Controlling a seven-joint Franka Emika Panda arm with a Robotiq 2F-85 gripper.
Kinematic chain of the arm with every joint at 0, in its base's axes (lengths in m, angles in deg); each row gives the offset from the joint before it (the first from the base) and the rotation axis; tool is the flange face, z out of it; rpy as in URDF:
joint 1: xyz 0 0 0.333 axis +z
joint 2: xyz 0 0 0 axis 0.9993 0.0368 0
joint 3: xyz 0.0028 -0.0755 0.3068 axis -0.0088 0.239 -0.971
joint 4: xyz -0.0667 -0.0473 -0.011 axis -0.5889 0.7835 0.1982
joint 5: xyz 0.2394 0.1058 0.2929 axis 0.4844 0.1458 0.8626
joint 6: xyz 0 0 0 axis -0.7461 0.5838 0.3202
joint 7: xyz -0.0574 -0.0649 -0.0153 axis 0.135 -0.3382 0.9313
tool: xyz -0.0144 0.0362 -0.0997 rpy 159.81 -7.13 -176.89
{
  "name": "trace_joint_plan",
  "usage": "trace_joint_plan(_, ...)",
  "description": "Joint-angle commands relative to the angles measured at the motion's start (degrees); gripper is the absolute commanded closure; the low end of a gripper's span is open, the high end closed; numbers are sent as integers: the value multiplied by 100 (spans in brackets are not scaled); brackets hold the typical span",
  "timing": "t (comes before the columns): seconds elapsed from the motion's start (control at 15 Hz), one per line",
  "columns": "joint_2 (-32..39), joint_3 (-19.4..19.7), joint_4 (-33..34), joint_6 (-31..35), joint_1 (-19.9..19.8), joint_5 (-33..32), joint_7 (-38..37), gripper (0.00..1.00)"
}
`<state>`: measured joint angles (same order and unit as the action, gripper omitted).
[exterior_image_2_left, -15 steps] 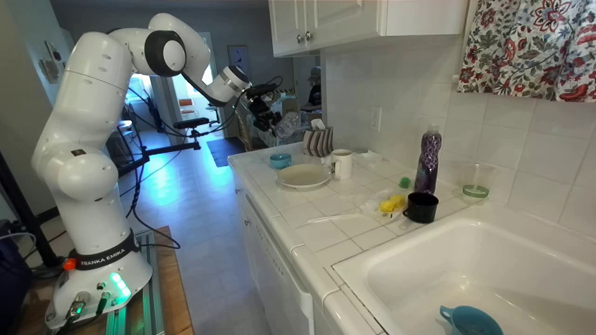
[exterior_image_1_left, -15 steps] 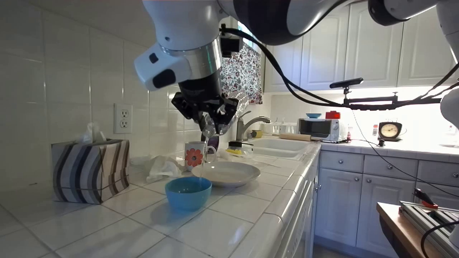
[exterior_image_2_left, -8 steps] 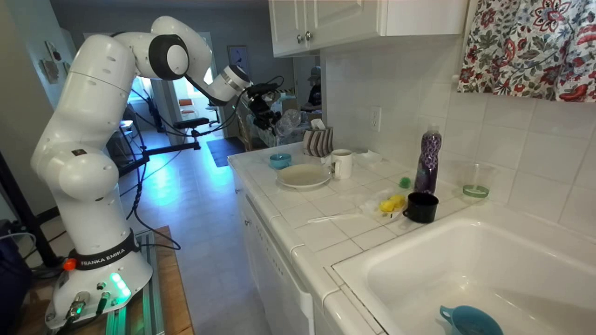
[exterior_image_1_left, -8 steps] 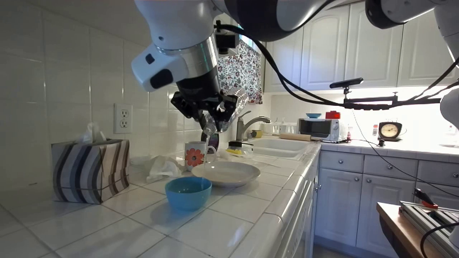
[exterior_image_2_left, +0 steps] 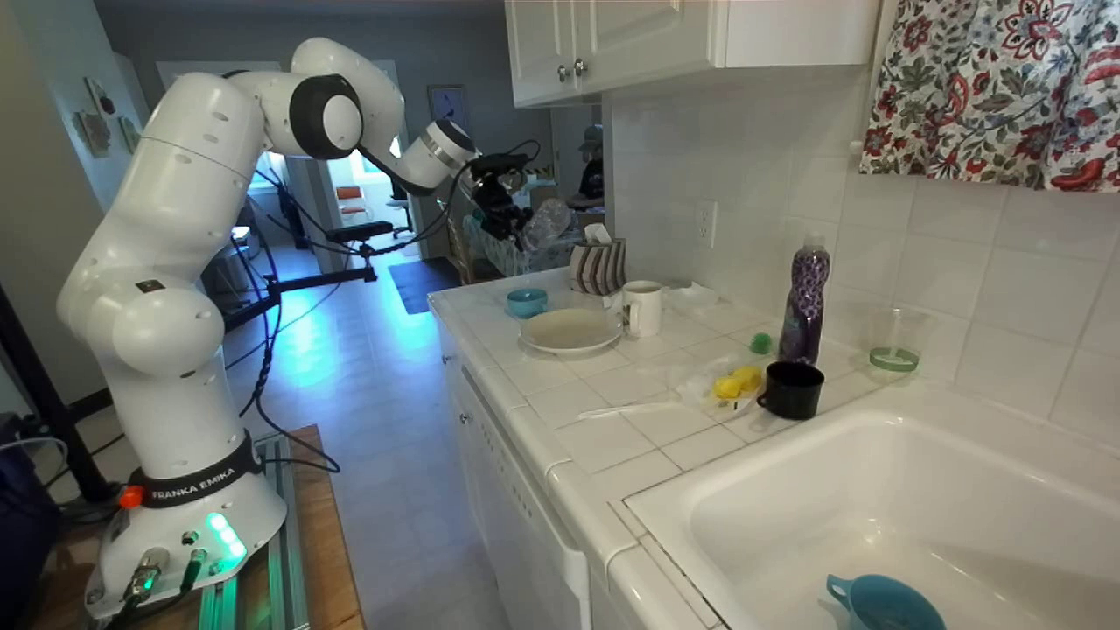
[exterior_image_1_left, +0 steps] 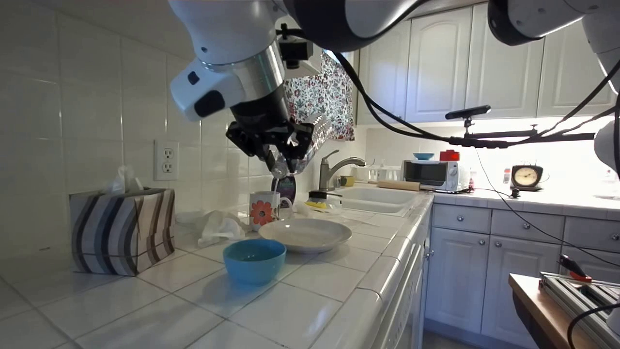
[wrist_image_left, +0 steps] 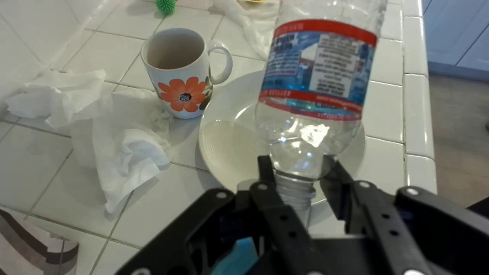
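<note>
My gripper (wrist_image_left: 297, 168) is shut on the neck of a clear plastic bottle (wrist_image_left: 317, 72) with a red and blue label. The bottle is tilted, its open threaded mouth pointing down. In both exterior views the gripper (exterior_image_1_left: 282, 162) (exterior_image_2_left: 506, 226) holds the bottle (exterior_image_1_left: 317, 135) (exterior_image_2_left: 547, 223) well above the counter. A short clear streak shows under the mouth in an exterior view. A blue bowl (exterior_image_1_left: 254, 264) (exterior_image_2_left: 527, 304) stands on the counter below; its contents cannot be made out. A white plate (exterior_image_1_left: 305, 237) (exterior_image_2_left: 573, 332) lies beside it, with a flowered mug (wrist_image_left: 174, 76) behind.
A striped tissue box (exterior_image_1_left: 121, 232) and crumpled tissues (wrist_image_left: 126, 141) lie near the tiled wall. A purple bottle (exterior_image_2_left: 803, 302), a black cup (exterior_image_2_left: 791, 390), yellow pieces (exterior_image_2_left: 738, 383) and a sink (exterior_image_2_left: 787, 490) holding a blue cup (exterior_image_2_left: 888, 604) are farther along the counter.
A thin stream ran from the bottle mouth down to the bowl before; now only a short streak shows under the mouth. The gripper and bottle have shifted slightly and risen a little.
</note>
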<state>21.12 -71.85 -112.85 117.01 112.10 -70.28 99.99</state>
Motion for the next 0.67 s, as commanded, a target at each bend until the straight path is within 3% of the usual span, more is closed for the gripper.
trace_joint_plan(0.0,347,111,609,-233,154,-57,375,89)
trace_joint_plan(0.6,825,266,1400,-688,422,-48,1099,89)
